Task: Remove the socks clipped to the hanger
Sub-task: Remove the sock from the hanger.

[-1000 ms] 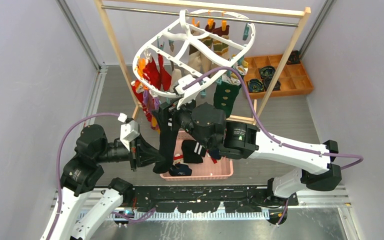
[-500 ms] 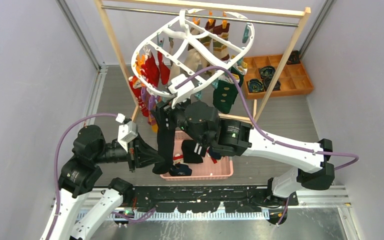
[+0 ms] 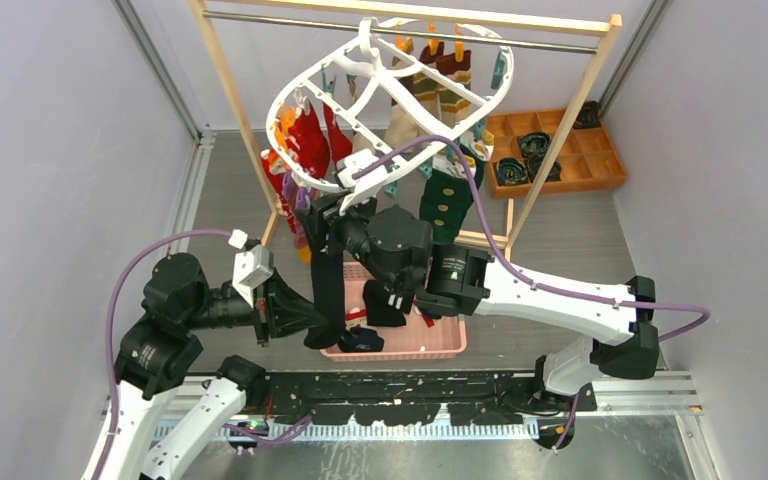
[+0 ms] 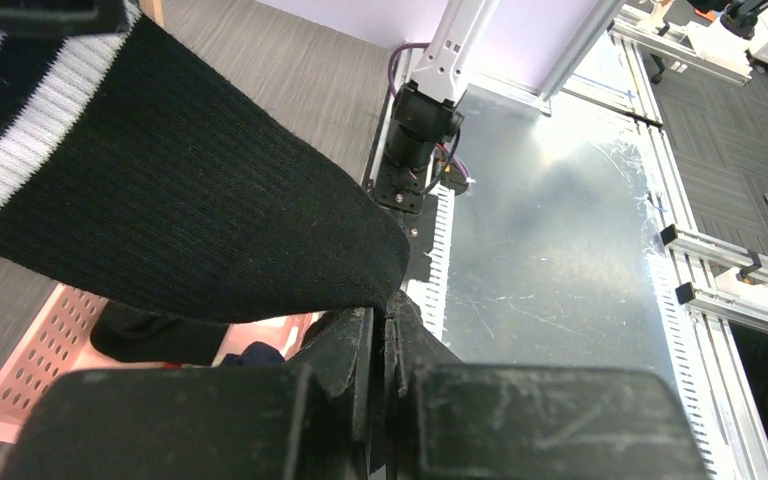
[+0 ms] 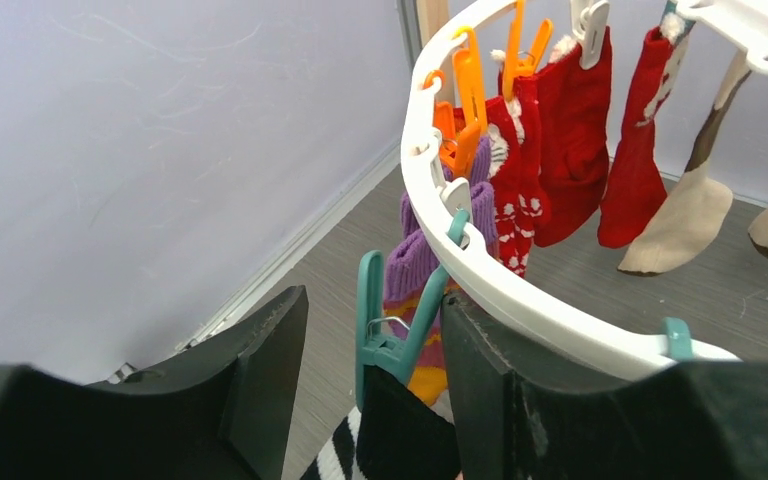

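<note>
Top external view shows the left fingers (image 4: 340, 350) clenched on the toe of a long black ribbed sock with white stripes (image 3: 328, 280), above a pink plastic basket (image 3: 445, 348). The sock's cuff hangs from a teal plastic clip (image 5: 372, 325) on the white oval plastic hanger (image 5: 500, 285). The right fingers (image 5: 260, 370) stand released, straddling that clip. Red, purple and beige socks (image 5: 570, 130) hang further along the rim.

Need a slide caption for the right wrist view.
Right gripper open around the teal clip holding a black striped sock on the white hanger, red socks beyond.

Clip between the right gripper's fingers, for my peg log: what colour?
Teal clip, right wrist view.
</note>
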Controlling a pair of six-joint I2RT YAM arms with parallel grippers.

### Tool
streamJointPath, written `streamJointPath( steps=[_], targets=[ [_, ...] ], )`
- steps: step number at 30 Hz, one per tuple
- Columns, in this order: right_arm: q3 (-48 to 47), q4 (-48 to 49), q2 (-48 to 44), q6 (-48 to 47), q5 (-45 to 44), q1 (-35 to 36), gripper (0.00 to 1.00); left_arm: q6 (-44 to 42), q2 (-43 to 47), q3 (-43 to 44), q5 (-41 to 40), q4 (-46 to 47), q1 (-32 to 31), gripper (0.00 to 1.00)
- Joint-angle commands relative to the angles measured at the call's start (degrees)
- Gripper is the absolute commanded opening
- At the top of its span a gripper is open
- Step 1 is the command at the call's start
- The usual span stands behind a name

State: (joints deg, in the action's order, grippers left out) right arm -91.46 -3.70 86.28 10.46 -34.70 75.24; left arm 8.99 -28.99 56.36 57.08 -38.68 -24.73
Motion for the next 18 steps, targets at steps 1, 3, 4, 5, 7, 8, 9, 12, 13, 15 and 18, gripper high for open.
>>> streamJointPath(
  steps=[1, 3, 4, 5, 7, 8, 9, 12, 13, 15, 18],
  targets=[
    [1.6, 8.6, -1.1, -0.5, -5.0, -0.2, 0.58, 0.8, 0.7, 2.0, 1.6, 0.3, -0.2, 0.01],
    [2.6, 10.7, -1.2, -1.3, -6.4, 0.0, 0.57, 0.8, 0.8, 2.0, 1.7, 0.3, -0.2, 0.00],
    [2.9, 11.5, -1.1, -1.5, -6.9, 0.2, 0.56, 0.9, 0.8, 1.9, 1.7, 0.2, -0.2, 0.00],
    [3.3, 12.2, -1.2, -1.8, -7.1, 0.2, 0.53, 1.0, 0.8, 2.0, 1.7, 0.3, -0.2, 0.01],
    [4.0, 13.9, -1.5, -2.1, -7.3, 0.3, 0.46, 1.0, 0.8, 2.1, 1.7, 0.3, -0.2, 0.00],
    [4.2, 14.6, -1.7, -2.2, -7.3, 0.4, 0.40, 0.9, 0.8, 2.0, 1.6, 0.3, -0.2, 0.00],
    [4.3, 15.0, -1.8, -2.1, -7.4, 0.4, 0.36, 1.0, 0.8, 2.0, 1.6, 0.2, -0.2, 0.01],
    [4.1, 15.8, -2.1, -2.0, -8.1, 0.4, 0.20, 1.0, 1.0, 1.7, 1.5, 0.2, -0.2, 0.01],
    [4.2, 16.1, -2.3, -1.7, -8.2, 0.4, 0.16, 0.9, 1.0, 1.7, 1.4, 0.0, -0.2, 0.01],
    [4.3, 16.2, -2.7, -0.8, -8.5, 0.4, 0.10, 0.4, 1.0, 1.6, 1.3, -0.5, -0.2, 0.00],
    [5.3, 16.9, -3.6, 0.8, -9.1, 0.4, 0.02, -0.6, 0.9, 1.4, 1.1, -1.6, -0.2, 0.01]
  ],
)
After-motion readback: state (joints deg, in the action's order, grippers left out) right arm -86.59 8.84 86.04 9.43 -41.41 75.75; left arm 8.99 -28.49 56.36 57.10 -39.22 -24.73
